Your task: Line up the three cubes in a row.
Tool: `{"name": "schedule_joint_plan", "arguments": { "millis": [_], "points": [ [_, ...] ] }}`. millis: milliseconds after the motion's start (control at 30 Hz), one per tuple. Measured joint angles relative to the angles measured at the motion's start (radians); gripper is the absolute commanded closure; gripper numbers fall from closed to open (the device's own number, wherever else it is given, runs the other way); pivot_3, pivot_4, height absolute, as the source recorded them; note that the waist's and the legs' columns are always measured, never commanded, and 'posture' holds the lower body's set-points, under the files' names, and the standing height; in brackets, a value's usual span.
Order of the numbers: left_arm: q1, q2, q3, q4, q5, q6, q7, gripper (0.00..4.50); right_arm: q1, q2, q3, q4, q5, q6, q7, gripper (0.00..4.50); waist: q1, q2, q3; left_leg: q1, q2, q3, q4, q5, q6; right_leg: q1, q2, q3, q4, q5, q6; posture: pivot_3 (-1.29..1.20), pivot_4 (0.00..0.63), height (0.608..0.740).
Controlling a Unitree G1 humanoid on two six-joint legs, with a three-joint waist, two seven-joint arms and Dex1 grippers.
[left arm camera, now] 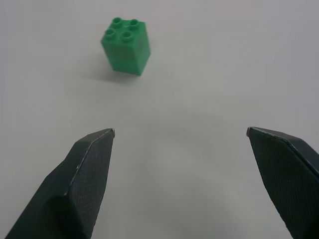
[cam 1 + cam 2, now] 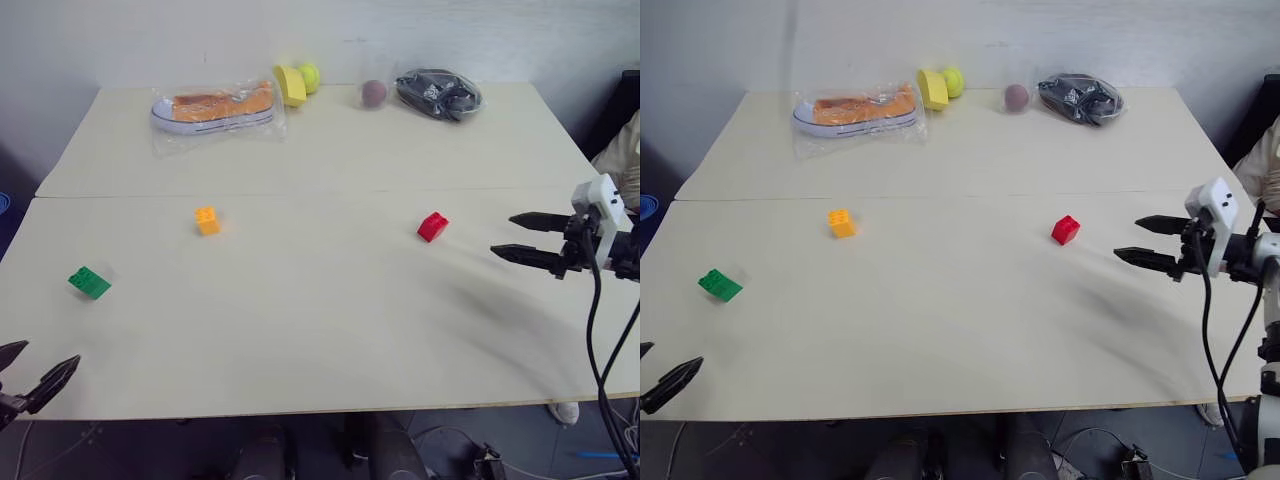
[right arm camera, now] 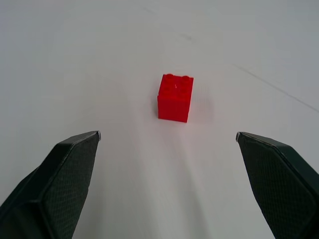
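Both sets of fingers stand spread and empty: the right gripper (image 2: 522, 238) faces the red cube (image 2: 432, 226), the left gripper (image 2: 35, 378) faces the green cube (image 2: 89, 282). The orange-yellow cube (image 2: 207, 220) lies between, farther back on the table (image 2: 320, 340). The cubes are well apart; no alignment achieved yet.

Bare table (image 2: 330, 310) between right claw (image 2: 520, 237), red cube (image 2: 432, 227).

Three cubes apart on the surface (image 2: 330, 330)

One cube (image 2: 89, 282) lies front left, another (image 2: 207, 220) behind and right of it, the third (image 2: 432, 226) well right; bagged things line the back edge.
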Motion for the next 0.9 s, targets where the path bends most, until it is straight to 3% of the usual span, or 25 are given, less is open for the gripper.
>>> {"name": "schedule_joint_plan", "arguments": {
  "millis": [133,267,400,667,867,900],
  "points": [
    [-0.086,0.076,-0.057,-0.126,-0.082,0.082,-0.007,0.02,-0.010,0.054,0.012,-0.069,-0.004,0.033,-0.092,0.00,-0.002,0.000,0.000,0.000,0.000,0.000,0.000,0.000,0.000,0.000,0.000,0.000,0.001,0.000,0.000,0.00,0.150,0.740],
    [-0.221,0.208,-0.208,-0.250,-0.189,0.176,-0.062,0.02,-0.058,0.168,0.037,-0.085,-0.037,0.044,-0.244,0.00,-0.006,0.000,0.000,0.000,0.000,0.001,0.000,0.001,-0.001,-0.001,0.000,0.001,0.003,0.000,0.000,0.00,0.150,0.740],
    [-0.340,0.278,-0.293,-0.286,-0.266,0.226,-0.103,0.02,-0.089,0.232,0.063,-0.044,-0.068,0.034,-0.319,0.00,-0.006,0.002,0.001,0.000,0.000,0.003,0.000,0.003,-0.001,-0.001,0.003,0.002,0.005,0.000,0.000,0.00,0.150,0.740],
    [-0.607,0.298,-0.479,-0.275,-0.307,0.268,-0.118,0.02,-0.178,0.318,0.098,0.170,-0.162,-0.047,-0.431,0.00,-0.004,0.002,0.001,0.000,0.000,0.004,0.001,0.003,-0.001,-0.001,0.006,0.005,0.007,0.000,0.000,0.00,0.150,0.740],
    [-0.708,0.300,-0.548,-0.254,-0.308,0.284,-0.138,0.02,-0.186,0.347,0.109,0.245,-0.175,-0.063,-0.399,0.00,-0.004,0.002,0.001,0.000,0.002,0.004,0.001,0.004,-0.001,-0.001,0.009,0.006,0.007,0.000,0.000,0.00,0.150,0.740],
    [-0.717,0.300,-0.556,-0.248,-0.306,0.284,-0.142,0.00,-0.189,0.351,0.110,0.260,-0.178,-0.072,-0.403,0.39,-0.005,0.002,0.001,0.000,0.002,0.004,0.001,0.004,-0.002,-0.001,0.009,0.006,0.007,0.000,0.000,0.00,0.150,0.740]
  ]
}}
